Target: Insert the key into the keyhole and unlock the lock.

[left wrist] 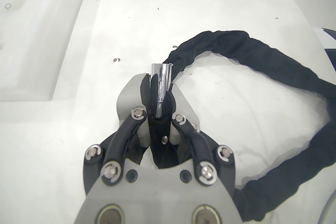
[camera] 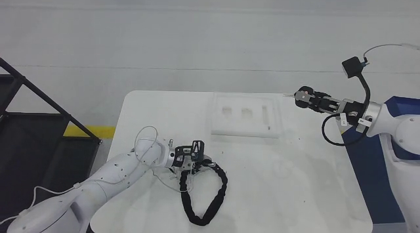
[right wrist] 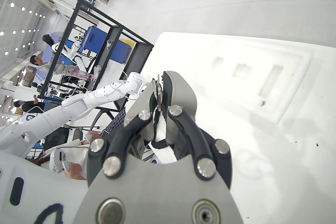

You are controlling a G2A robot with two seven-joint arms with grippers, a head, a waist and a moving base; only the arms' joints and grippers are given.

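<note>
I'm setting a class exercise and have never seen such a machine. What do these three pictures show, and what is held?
This is a robot with two arms, each ending in a pincer. One picture looks down from above; the other two come from cameras on the wrists. On the white table lie a foam tray and a chain lock in a black sleeve. The left pincer is shut on the lock's shiny metal end. The right pincer, raised off the table, is shut on a small key.
</note>
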